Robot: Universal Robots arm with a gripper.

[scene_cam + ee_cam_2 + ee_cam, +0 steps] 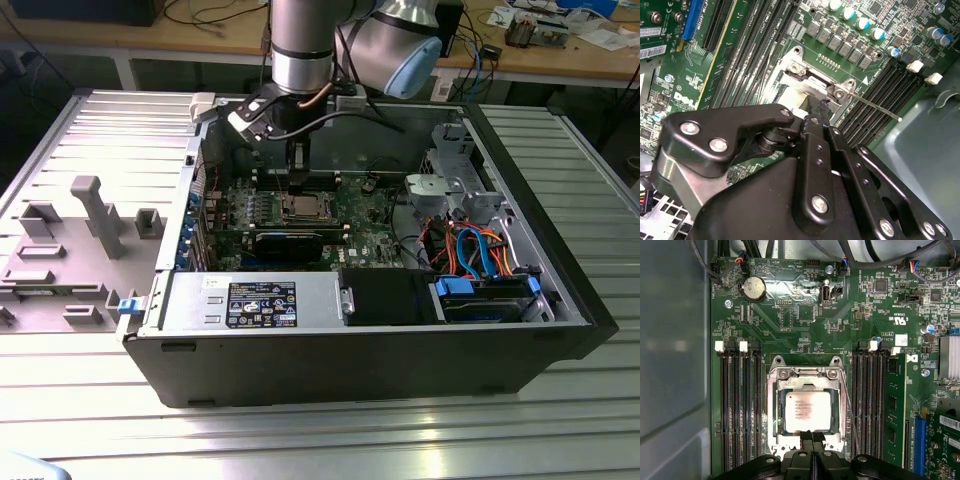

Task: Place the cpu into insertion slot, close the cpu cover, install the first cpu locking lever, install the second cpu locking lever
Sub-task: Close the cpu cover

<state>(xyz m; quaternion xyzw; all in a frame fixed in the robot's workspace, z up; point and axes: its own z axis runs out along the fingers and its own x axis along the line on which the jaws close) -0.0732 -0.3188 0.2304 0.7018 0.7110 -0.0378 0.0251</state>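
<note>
The arm (303, 30) is hanging straight down in the exterior view, its wrist (300, 75) upright, and the gripper (298, 185) is pointing downward with both fingers (807, 439) pressing flat against each other at the tips.

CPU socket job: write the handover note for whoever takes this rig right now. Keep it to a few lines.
Gripper: shut, fingertips together at the edge of the cpu cover, nothing seen between them.
Cpu: seated in the insertion slot, metal top up.
Done: chip placed; the cover appears to lie down over it.
Left: a locking lever in the second wrist view angles away from the socket and seems unlatched. I cannot tell the state of the other lever.
</note>
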